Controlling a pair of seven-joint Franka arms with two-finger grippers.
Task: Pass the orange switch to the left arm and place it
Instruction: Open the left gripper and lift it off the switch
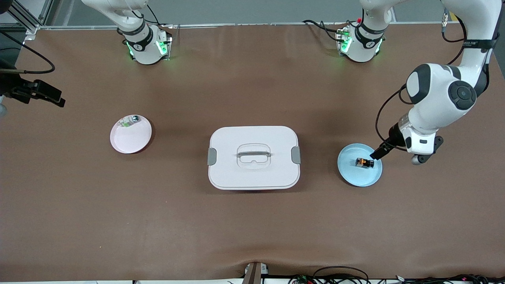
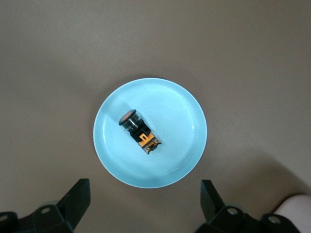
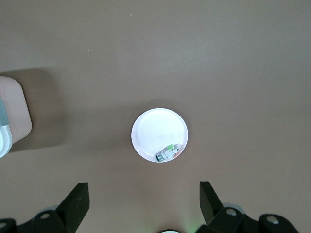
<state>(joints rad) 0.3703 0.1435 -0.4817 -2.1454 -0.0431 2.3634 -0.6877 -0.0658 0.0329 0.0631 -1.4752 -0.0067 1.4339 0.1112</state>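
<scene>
The orange switch point(image 1: 365, 162) point(image 2: 139, 130) lies on its side on a light blue plate point(image 1: 355, 175) point(image 2: 180, 111) toward the left arm's end of the table. My left gripper point(image 1: 382, 151) point(image 2: 145, 185) hangs open over the plate's rim, above the switch and apart from it, with nothing between its fingers. The white box point(image 1: 253, 157) point(image 3: 14, 111) with its lid on stands at the table's middle. My right gripper point(image 3: 143, 185) is open and empty, high over the table by a pale pink plate point(image 3: 155, 131); the front view shows it at the table's left edge.
The pale pink plate point(image 1: 130, 138) toward the right arm's end carries a small white-and-green part point(image 1: 130, 121) point(image 3: 167, 154). My black right gripper juts in at that end's edge. Brown tabletop surrounds the box and both plates.
</scene>
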